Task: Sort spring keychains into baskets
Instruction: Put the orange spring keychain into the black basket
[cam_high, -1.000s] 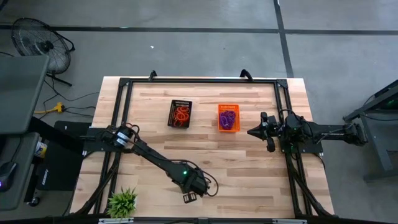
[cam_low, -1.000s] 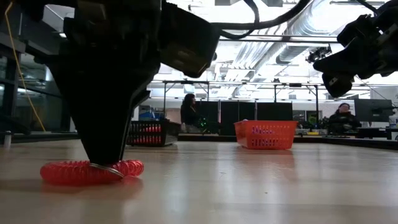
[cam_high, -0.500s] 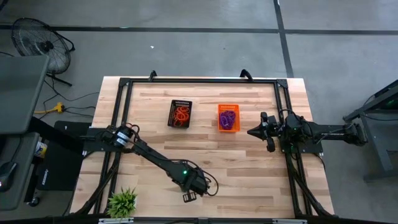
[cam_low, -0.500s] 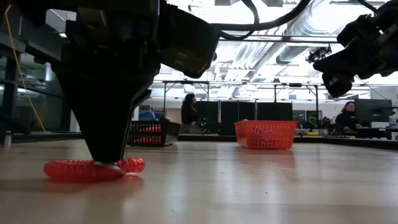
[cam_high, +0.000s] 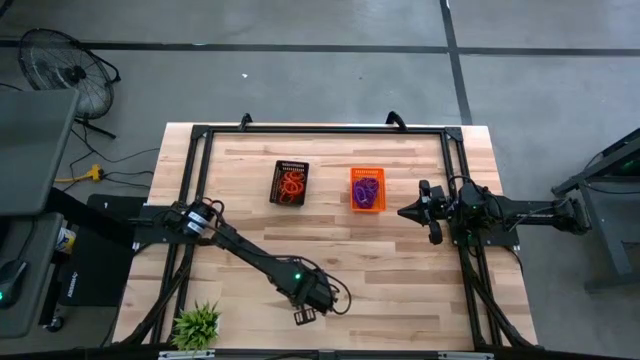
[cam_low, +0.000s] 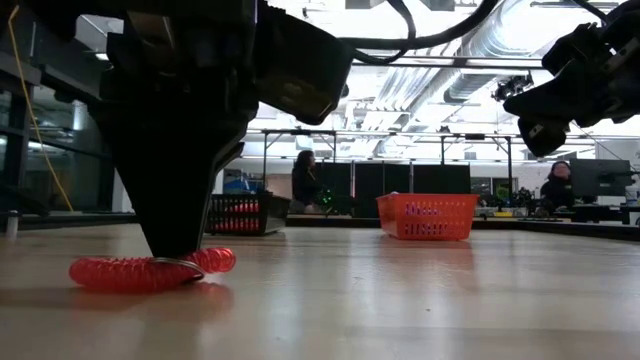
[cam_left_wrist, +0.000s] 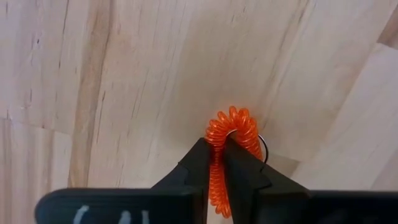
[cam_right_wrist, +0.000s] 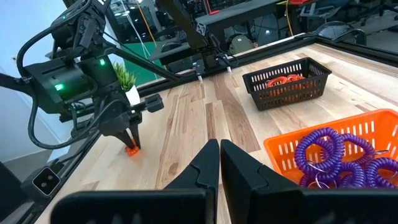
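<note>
At the lower centre of the high view, the left gripper (cam_left_wrist: 217, 163) pinches an orange-red coiled spring keychain (cam_left_wrist: 231, 134) lying on the wooden table (cam_high: 400, 270). The right gripper (cam_right_wrist: 220, 163) hovers pressed together at the right, beside the bright orange perforated basket (cam_high: 367, 189) of purple coils.

orange-red keychain (cam_left_wrist: 231, 134) flat on table; pinched | purple keychains (cam_right_wrist: 339, 155) in orange basket (cam_right_wrist: 287, 144)

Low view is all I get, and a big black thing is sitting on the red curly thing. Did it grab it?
Observer: Yes. The left wrist view shows the left end effector pinching the orange-red keychain, which lies on the table.
Operator: What's in the black basket? I only see its side.
Observer: From above, the black basket holds orange-red keychains.
Operator: And the orange one?
Observer: The orange basket holds purple keychains. The right end effector hangs shut beside it.
</note>
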